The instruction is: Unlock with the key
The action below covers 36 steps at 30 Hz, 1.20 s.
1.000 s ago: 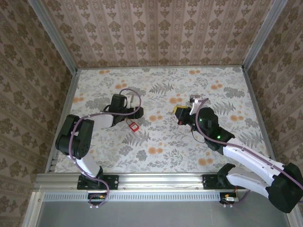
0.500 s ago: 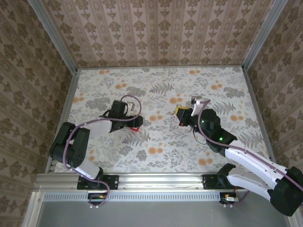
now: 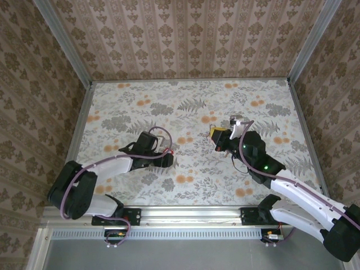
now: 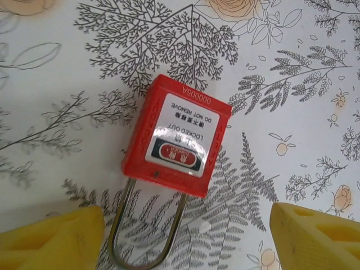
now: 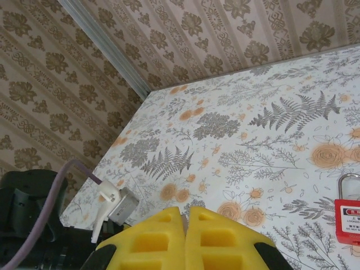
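While the left jaws stand wide open, their two yellow pads [image 4: 53, 239] sit well apart at the bottom corners of the left wrist view, one on each side of the padlock's [image 4: 177, 135] steel shackle [image 4: 143, 239], and neither pad touches it. These jaws have hold of nothing. The padlock is red and lies flat on the counter [image 4: 315, 84] with its white label facing up. Its shackle end points toward the jaws and its body points away from them.

From above, the padlock [image 3: 169, 151] shows as a small red spot at the tip of the left arm [image 3: 112, 166]. It lies left of the counter's [image 3: 253, 101] middle and somewhat nearer the near edge than the far edge.

The right arm [image 3: 281, 180] reaches in from the near right corner, and its jaws hang around the middle of the counter, apart from the padlock. In the right wrist view its yellow pads [image 5: 157, 236] are pressed together along a thin seam, so these jaws are closed. I cannot tell whether anything is pinched between them. A second padlock [image 5: 349, 220] shows at the right edge of that view, flat on the floral counter [image 5: 270, 129], shackle pointing away from the camera.
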Tool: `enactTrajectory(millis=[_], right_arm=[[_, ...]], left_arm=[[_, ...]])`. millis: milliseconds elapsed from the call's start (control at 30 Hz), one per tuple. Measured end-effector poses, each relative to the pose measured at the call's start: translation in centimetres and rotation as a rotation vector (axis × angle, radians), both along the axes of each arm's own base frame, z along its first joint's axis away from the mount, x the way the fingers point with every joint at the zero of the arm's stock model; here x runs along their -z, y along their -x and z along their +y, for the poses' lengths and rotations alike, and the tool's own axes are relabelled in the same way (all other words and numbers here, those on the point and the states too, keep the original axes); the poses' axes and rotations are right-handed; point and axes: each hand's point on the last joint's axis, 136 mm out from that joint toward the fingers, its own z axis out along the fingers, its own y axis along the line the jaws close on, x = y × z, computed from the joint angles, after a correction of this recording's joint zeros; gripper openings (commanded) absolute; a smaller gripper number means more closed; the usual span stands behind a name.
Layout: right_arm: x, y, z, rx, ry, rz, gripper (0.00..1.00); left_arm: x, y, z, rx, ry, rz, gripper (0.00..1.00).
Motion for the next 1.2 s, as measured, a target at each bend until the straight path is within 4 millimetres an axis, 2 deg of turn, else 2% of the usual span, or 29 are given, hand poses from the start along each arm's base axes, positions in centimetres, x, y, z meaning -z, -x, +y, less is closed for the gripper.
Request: enactTrajectory(millis=[133,267,367,533,800,867,1067,1200], right_arm=[[0.1,0.1,-0.1,0.0,0.004,-0.001,0.05],[0.7,0.1,-0.3,0.006,0.01,0.008,0.05],[1.2,0.0,-0.9,0.019,0.019,0.02,0.05],[1.1,-0.1,-1.7,0.043,0.018,0.016,0.05],[1.2,-0.1,-2.3,0.056,0.026,0.013,0.05],[1.4,-0.1,-2.4,0.057,0.029,0.018,0.05],[1.2,0.1,-2.8,0.065,0.023,0.009,0.05],[0.5,0.3,-3.0,0.068,0.011,-0.008,0.05]], left_arm=[[-1.9,-1.9,-0.3,0.001,-0.085,-0.035,0.72],[-2.9,-3.6,-2.0,0.062,-0.177,-0.068,0.63],[-2.1,-3.5,-2.6,0.119,-0.252,-0.047,0.61],[-0.4,-2.8,-1.6,0.188,-0.393,0.026,0.61],[1.9,-2.0,-2.0,0.276,-0.48,0.108,0.59],[2.5,-1.7,-2.0,0.285,-0.487,0.128,0.55],[2.4,-1.9,-2.1,0.29,-0.491,0.122,0.46],[2.4,-1.9,-2.3,0.296,-0.493,0.117,0.3]])
